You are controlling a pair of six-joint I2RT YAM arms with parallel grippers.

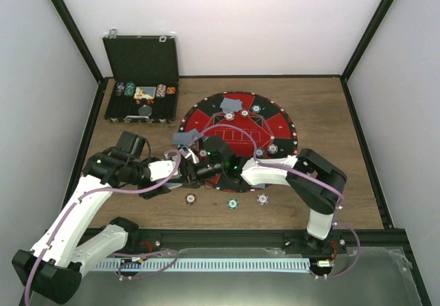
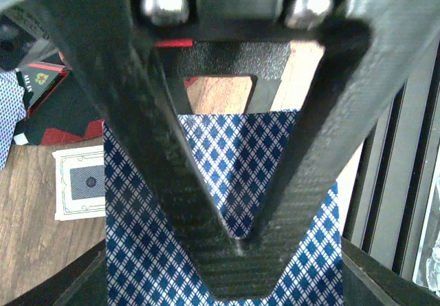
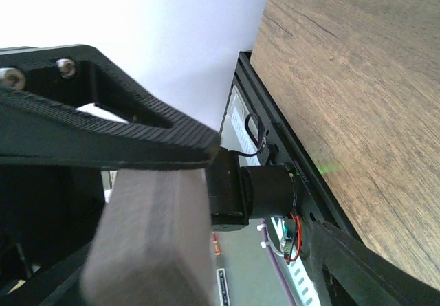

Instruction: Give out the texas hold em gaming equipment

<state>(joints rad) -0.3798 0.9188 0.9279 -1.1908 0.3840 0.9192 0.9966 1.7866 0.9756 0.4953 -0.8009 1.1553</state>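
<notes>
White walls box in a wooden worktop (image 1: 330, 113), where a red-and-black round mat (image 1: 275, 124) sits mid-surface and a black case (image 1: 141, 58) stands open at the far left. Both arms reach to the mat's near-left edge. The left hand (image 2: 237, 247) is partly open, pinching a playing card (image 2: 227, 155) with a blue diamond back (it fills most of the wrist view). A second card (image 2: 79, 182) lies flat on the wood beside it. The right hand (image 1: 210, 156) sits close against the left. One finger (image 3: 103, 141) shows above a blurred grey slab (image 3: 151, 244), and I cannot tell whether that hand is spread or gripping. Three striped chips (image 1: 232, 203) rest on the worktop just beside the mat's near edge.
</notes>
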